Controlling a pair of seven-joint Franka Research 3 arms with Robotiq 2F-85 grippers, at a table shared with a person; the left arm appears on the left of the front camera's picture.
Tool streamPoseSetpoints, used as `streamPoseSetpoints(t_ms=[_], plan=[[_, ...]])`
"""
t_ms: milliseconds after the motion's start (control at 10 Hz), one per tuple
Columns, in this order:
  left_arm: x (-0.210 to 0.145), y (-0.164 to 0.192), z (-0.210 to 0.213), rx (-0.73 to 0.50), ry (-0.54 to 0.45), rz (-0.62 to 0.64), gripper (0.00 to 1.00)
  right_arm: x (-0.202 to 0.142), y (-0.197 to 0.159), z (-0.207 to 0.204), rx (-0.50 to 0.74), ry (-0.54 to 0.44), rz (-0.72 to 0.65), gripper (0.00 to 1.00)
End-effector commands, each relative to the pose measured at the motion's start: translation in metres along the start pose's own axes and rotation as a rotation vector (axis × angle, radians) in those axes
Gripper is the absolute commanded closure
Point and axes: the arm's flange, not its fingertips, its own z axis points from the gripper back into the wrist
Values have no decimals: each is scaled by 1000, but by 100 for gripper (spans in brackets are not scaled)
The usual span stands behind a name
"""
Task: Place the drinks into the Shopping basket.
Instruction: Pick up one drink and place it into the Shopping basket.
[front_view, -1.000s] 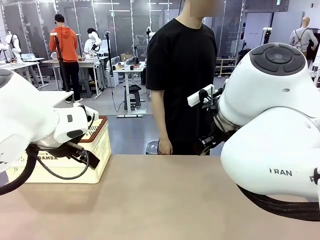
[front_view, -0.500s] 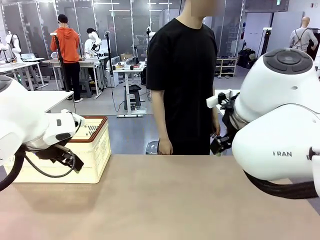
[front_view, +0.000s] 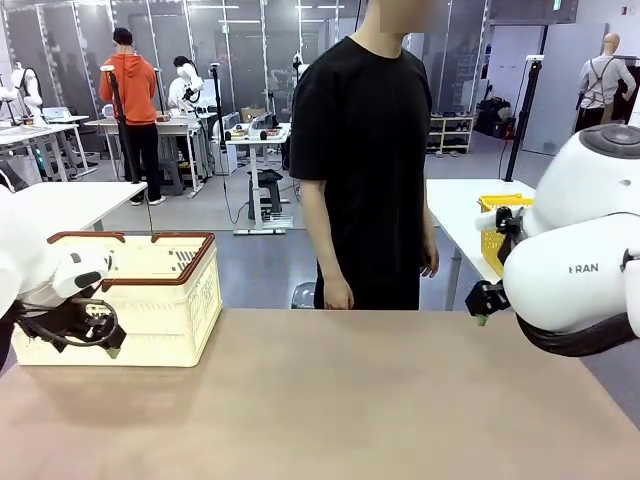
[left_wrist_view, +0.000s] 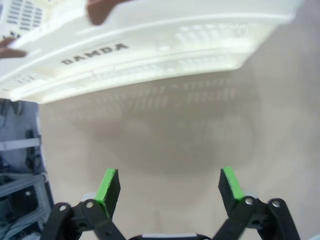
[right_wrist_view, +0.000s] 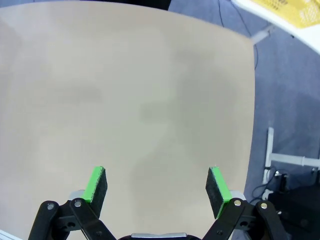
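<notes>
The drinks are out of view. The Shopping basket (front_view: 150, 300), cream-white with a brown rim, stands at the table's far left; in the left wrist view its "DAMDA" side (left_wrist_view: 150, 50) lies across the top. My left gripper (left_wrist_view: 170, 185) hangs open over bare tabletop just in front of that side, holding nothing. My right gripper (right_wrist_view: 156, 187) is open too, above bare table near the right edge, and in the front view it shows as a black piece with a green pad (front_view: 484, 305) at the table's far right.
A person in a black T-shirt (front_view: 360, 150) stands at the far side, hands down by the table edge. The brown tabletop (front_view: 320, 400) stretches between the arms. A yellow mesh basket (right_wrist_view: 295, 12) sits on a white side table off to the right.
Both arms have drawn back from the middle, the left one toward the left edge and lower, the right one toward the right. More of the basket now shows. Both grippers stayed open.
</notes>
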Motion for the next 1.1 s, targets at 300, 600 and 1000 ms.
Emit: streamPoseSetpoints(t_ms=[300,600,1000], plan=[[-69,10,-29,-18,-38,42,0,-45,-14,-24,41,1,-86,0],[1,12,-27,-11,-13,33,0,-1,-12,-20,36,30,-76,0],[1,12,-27,-11,-13,33,0,-1,-12,-20,36,30,-76,0]])
